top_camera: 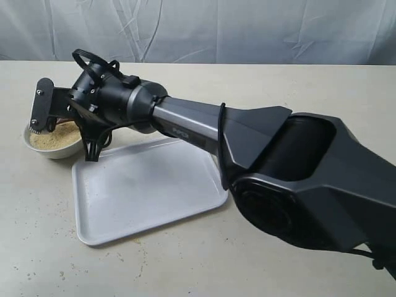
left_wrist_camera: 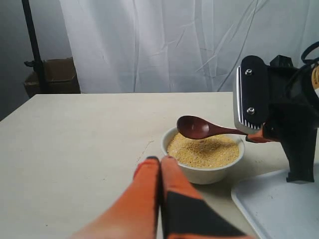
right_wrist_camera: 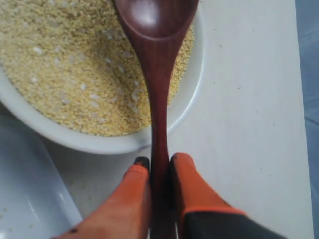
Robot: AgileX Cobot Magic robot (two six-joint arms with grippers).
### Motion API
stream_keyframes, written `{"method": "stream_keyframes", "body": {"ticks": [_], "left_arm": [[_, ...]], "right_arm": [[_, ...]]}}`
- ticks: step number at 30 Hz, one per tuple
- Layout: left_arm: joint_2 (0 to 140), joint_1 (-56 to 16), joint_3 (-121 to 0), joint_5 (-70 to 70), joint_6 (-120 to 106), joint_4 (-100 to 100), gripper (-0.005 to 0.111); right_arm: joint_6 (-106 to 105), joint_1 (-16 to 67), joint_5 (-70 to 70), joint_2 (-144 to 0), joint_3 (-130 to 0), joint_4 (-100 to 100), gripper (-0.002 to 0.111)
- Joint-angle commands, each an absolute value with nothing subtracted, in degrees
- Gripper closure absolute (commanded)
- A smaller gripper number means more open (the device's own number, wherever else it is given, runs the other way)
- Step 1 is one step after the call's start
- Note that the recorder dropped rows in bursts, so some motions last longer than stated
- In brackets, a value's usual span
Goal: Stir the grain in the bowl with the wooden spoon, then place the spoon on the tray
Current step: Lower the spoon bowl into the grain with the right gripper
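The small white bowl (top_camera: 54, 148) (left_wrist_camera: 202, 172) (right_wrist_camera: 184, 107) holds a mound of yellow-tan grain (top_camera: 54, 137) (left_wrist_camera: 203, 151) (right_wrist_camera: 65, 69). My right gripper (top_camera: 62, 120) (left_wrist_camera: 256, 134) (right_wrist_camera: 159, 162) is shut on the handle of the dark wooden spoon (left_wrist_camera: 199, 128) (right_wrist_camera: 157, 74). The spoon's oval head hangs just above the grain, clear of it. The white tray (top_camera: 145, 189) (left_wrist_camera: 271, 209) (right_wrist_camera: 25, 194) lies beside the bowl. My left gripper (left_wrist_camera: 160, 159) is shut on nothing, high over the table a little short of the bowl; it does not show in the exterior view.
The right arm (top_camera: 247, 154) stretches across the tray from the right. Stray grains are scattered on the beige table (top_camera: 37, 247) in front of the bowl and tray. A white curtain (left_wrist_camera: 174, 45) hangs behind the table, with a cardboard box (left_wrist_camera: 52, 74) and a black stand (left_wrist_camera: 34, 45) off its far corner.
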State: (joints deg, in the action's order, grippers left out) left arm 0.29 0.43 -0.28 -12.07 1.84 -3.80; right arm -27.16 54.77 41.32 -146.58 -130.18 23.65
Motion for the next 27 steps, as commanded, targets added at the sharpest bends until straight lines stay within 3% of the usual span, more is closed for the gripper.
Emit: {"method": "stream_keyframes", "body": {"ticks": [1,7,14,19,27], "left_arm": [[0.0,0.5,0.0,-11.7,1.9,-3.8,0.106],[0.0,0.5,0.0,-11.7,1.9,-3.8,0.106],[0.0,0.5,0.0,-11.7,1.9,-3.8,0.106],[0.0,0.5,0.0,-11.7,1.9,-3.8,0.106],[0.0,0.5,0.0,-11.7,1.9,-3.8,0.106]], "right_arm": [[-27.4,55.0,41.4,-146.5,-130.5,24.0,0.108],[-29.0,55.4,41.4,-146.5,-130.5,23.8,0.107],[-29.0,55.4,41.8,-146.5,-130.5,24.3,0.078],[-28.9,55.4,41.9,-146.5,-130.5,24.7,0.077],[-17.4,55.4,57.7,-141.0,-136.3,25.2,0.077]]}}
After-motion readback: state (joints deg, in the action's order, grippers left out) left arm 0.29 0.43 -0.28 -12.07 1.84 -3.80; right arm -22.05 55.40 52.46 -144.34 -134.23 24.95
